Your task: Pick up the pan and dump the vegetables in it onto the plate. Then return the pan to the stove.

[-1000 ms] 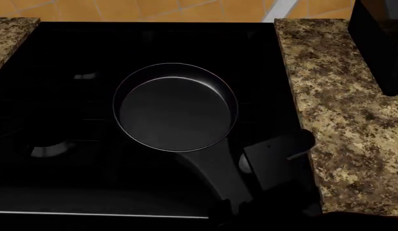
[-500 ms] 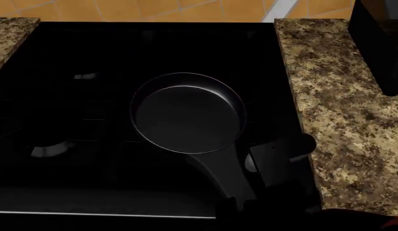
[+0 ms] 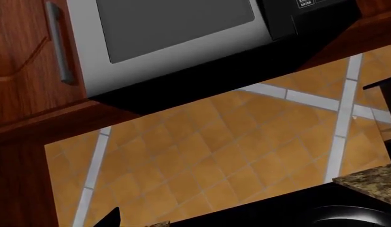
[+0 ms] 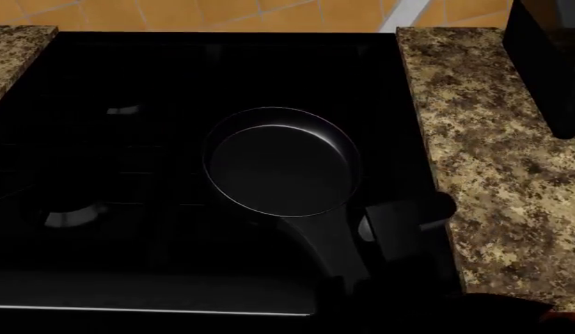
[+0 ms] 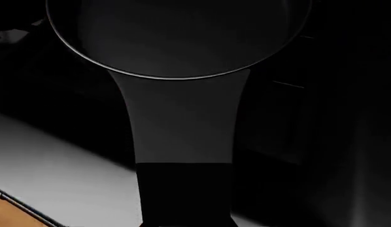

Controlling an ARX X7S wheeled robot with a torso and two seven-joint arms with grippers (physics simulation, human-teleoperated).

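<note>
The black pan [image 4: 282,163] hangs over the right half of the black stove [image 4: 111,174], and its bowl is empty. Its long handle [image 4: 320,243] points toward me. My right gripper [image 4: 348,292] is shut on the end of that handle; a dark wrist block [image 4: 404,223] sits just right of it. In the right wrist view the pan [image 5: 176,33] and its handle [image 5: 182,127] run straight down into the black jaws of the right gripper [image 5: 186,208]. No vegetables show, and the plate is out of view. Of my left gripper only one dark fingertip [image 3: 110,218] shows.
Speckled granite counter [image 4: 492,174] runs along the stove's right side, with a dark appliance [image 4: 548,62] at its far end. Another granite strip [image 4: 14,56] lies at the far left. The left wrist view faces a microwave [image 3: 170,33], a wooden cabinet [image 3: 25,61] and orange wall tiles [image 3: 214,151].
The pan has moved to the right and slightly toward me with my right gripper, and it looks smaller, so lower over the stove.
</note>
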